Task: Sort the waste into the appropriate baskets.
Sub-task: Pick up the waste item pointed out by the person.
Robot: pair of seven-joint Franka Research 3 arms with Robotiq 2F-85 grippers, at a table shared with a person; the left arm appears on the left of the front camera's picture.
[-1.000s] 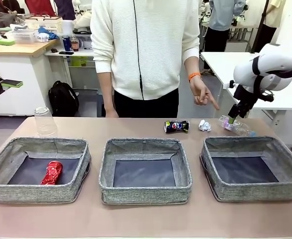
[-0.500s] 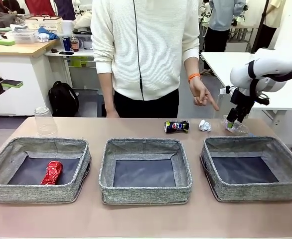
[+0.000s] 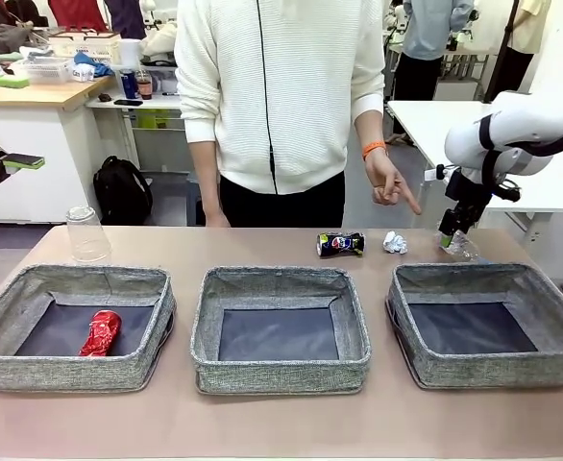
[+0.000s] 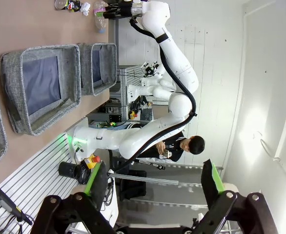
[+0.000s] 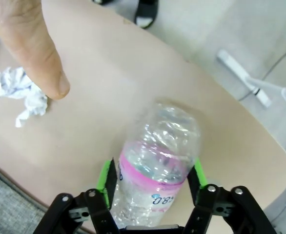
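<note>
- Green pads of the right gripper [image 5: 150, 176] flank the pink-labelled clear plastic bottle [image 5: 160, 141], which lies on the table [image 5: 99, 102] at its far right; firm contact cannot be told.
- Left gripper [image 4: 153, 170]: jaws wide, nothing between them.
- A person's hand [image 3: 389, 184] points down beside the bottle.
- White paper wad [image 3: 395, 242] and crushed dark-blue can [image 3: 341, 244] lie farther left.

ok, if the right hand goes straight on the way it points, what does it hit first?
The plastic bottle: it lies on the table right between the fingers of the right hand, so the palm would meet it first, then the tabletop beneath. Whether it is already gripped is unclear.
</note>
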